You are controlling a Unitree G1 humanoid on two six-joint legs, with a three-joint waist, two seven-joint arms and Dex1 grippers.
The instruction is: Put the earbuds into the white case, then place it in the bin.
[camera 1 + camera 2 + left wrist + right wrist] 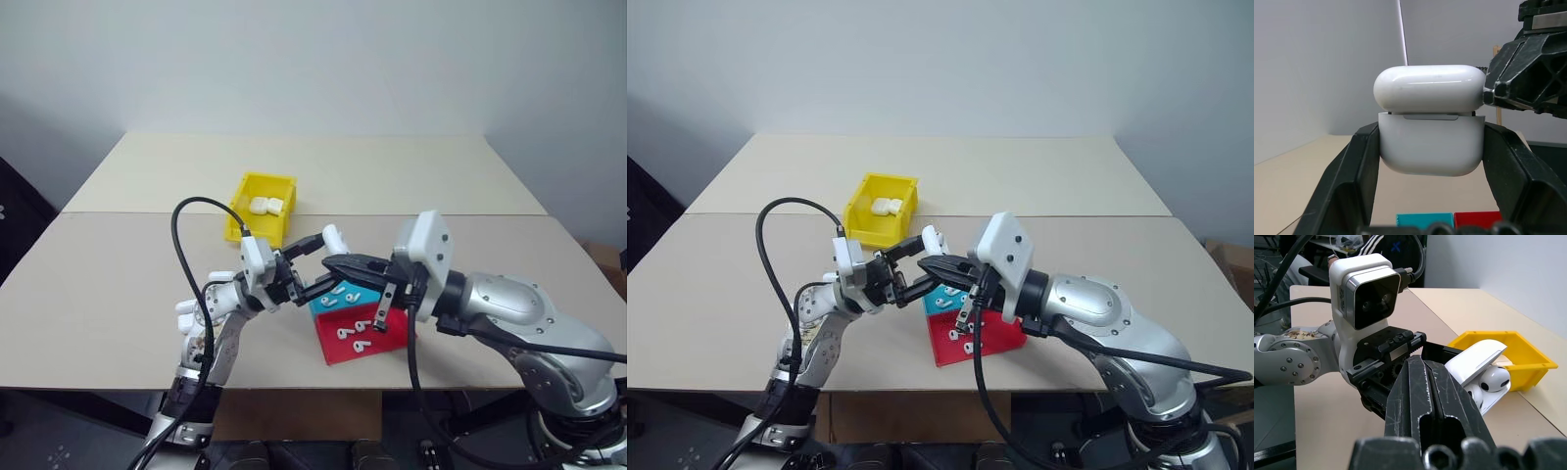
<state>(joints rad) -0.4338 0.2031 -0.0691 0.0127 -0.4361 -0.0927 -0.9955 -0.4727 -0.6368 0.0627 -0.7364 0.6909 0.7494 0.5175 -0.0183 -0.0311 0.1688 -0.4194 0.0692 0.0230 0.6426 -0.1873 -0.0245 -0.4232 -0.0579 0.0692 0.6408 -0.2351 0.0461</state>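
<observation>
Left eye view showed the bin [263,208] standing near the middle of the pale surface [118,284], with closed white cases [265,206] lying inside it. Nearer the robot, a shallow blue tray [338,297] and a shallow red tray [362,338] sat side by side, touching, and loose earbuds [355,331] lay scattered in both. Above those trays, well clear of the surface, the left hand [315,262] and the right hand [343,265] met tip to tip. The head views gave this layout but not the inside of the held case. The left wrist view showed the white case [1430,125] from behind, hinge side facing the camera, its body pinched between the left hand's two black fingers [1349,176] and its lid raised a little; the blue and red trays showed as a strip beneath it, and the right hand's tips pressed in beside the lid. The right wrist view looked into the case from the front: the lid stood tilted open and two earbuds sat in the body, their rounded heads poking above the rim, with the yellow bin behind. The left hand was clenched on the case. The right hand was closed, its fingers pressed together with nothing visibly between them, their tips just at the case's open mouth.
</observation>
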